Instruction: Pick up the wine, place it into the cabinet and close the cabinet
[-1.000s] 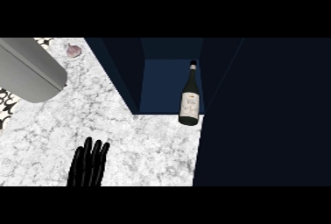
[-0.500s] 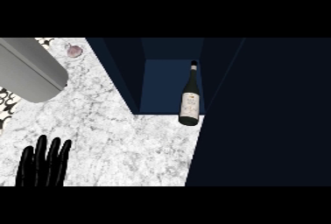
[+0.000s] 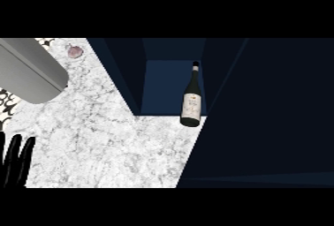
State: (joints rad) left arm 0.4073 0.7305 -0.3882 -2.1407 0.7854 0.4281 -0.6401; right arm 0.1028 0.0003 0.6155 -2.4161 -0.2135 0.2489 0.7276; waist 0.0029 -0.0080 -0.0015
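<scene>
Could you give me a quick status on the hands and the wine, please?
Left hand open, low at counter's left edge. Right hand out of view. Wine bottle unheld, at the open cabinet mouth. Nothing blocking it.

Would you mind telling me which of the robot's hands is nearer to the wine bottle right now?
Left, as far as the view shows. The left hand is open at the lower left edge, far from the wine bottle, which stands at the cabinet opening. The right hand is not visible.
</scene>
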